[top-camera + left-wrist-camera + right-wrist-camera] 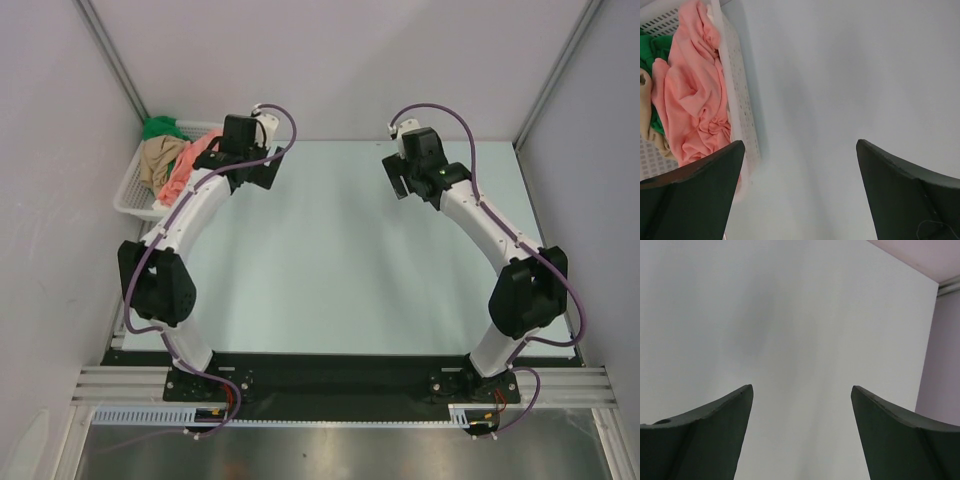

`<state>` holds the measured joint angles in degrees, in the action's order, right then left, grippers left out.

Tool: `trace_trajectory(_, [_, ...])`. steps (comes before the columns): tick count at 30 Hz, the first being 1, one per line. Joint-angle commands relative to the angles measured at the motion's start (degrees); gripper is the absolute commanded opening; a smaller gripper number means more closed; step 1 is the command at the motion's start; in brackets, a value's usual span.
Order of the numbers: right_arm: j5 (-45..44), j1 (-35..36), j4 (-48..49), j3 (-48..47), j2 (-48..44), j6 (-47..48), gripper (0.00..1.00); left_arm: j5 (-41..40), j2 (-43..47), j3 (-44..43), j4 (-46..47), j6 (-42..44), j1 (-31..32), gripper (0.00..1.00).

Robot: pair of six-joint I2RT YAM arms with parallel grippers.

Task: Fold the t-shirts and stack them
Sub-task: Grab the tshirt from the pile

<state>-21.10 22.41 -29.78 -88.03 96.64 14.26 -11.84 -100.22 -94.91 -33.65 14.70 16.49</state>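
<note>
Starting the pick: I am hovering my left gripper [800, 145] just beside the basket [740, 100], its fingers spread fully apart and holding nothing.

The shirts are all lying crumpled inside the basket, with the pink shirt [690, 100] pressing against the wall nearest me, and the green shirt [650, 55] and tan shirt [645, 115] farther in. None is lying on the table [330, 260], so I judge folding is not yet begun. The next move calls for clearing the basket wall and pinching the pink cloth. The wall is blocking a straight reach, and tangled shirts may lift together. My right gripper [802, 387] is hanging well apart from the basket, open and empty.
</note>
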Motion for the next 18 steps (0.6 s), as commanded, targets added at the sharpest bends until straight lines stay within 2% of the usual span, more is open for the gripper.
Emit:
trace_trajectory(1, [5.90, 0.26, -1.51, -3.03, -1.19, 0.07, 0.86, -0.65, 0.29, -1.68, 0.51, 1.04, -0.32, 1.00])
trace_trajectory(5, [4.32, 0.26, -1.16, -1.63, -0.93, -1.69, 0.91, 1.55, 0.82, -1.59, -0.10, 0.07, -0.32, 1.00])
trace_trajectory(8, [3.09, 0.17, -0.10, -0.57, -1.01, -1.43, 1.00, 1.03, 1.00, -1.77, 0.16, 0.07, -0.32, 1.00])
trace_trajectory(10, [3.09, 0.17, 0.25, -0.30, -1.10, -1.17, 1.00, -2.29, 0.91, -1.59, 1.21, 0.68, -0.32, 1.00])
trace_trajectory(12, [3.00, 0.17, 0.60, -0.48, -1.19, -1.08, 1.00, -10.98, 0.39, 0.25, 5.50, 3.91, -0.58, 1.00])
trace_trajectory(14, [3.09, 0.26, 0.43, -0.74, -1.10, -1.08, 1.00, -14.44, -0.58, 1.05, 8.86, 7.43, -1.46, 0.93])
trace_trajectory(15, [3.09, 0.17, 0.34, -0.83, -1.10, -0.82, 1.00, -14.27, -1.80, 0.79, 9.21, 7.71, -2.85, 0.88])
trace_trajectory(16, [3.17, 0.17, 0.25, -0.65, -1.19, -0.64, 1.00, -13.75, -2.42, 0.35, 9.04, 7.54, -3.91, 0.78])
trace_trajectory(18, [3.35, 0.17, 0.07, -0.30, -1.63, -0.55, 1.00, -11.55, -4.27, -2.72, 7.64, 6.31, -6.80, 0.72])
